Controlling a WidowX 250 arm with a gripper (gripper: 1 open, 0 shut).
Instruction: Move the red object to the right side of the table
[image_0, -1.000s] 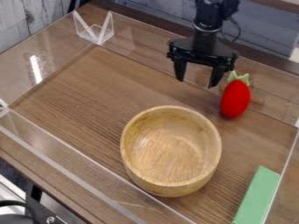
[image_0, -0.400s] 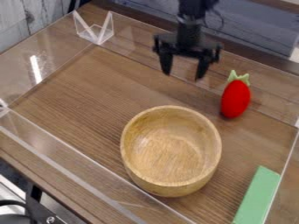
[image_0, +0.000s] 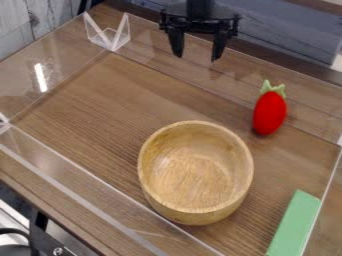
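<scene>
Gripper (image_0: 199, 46) risen leftward, red object (image_0: 271, 110) clear

A: Where do things sit on the bench (image_0: 100, 105)?

B: The gripper (image_0: 199, 48) hangs at the far edge. The strawberry toy (image_0: 270, 110) stands to the right of its jaws and nearer the camera, well apart.

A: And the bowl (image_0: 197, 170)?

B: In front of the jaws, nearer still. The flat block (image_0: 295, 226) lies at the near right corner.
</scene>
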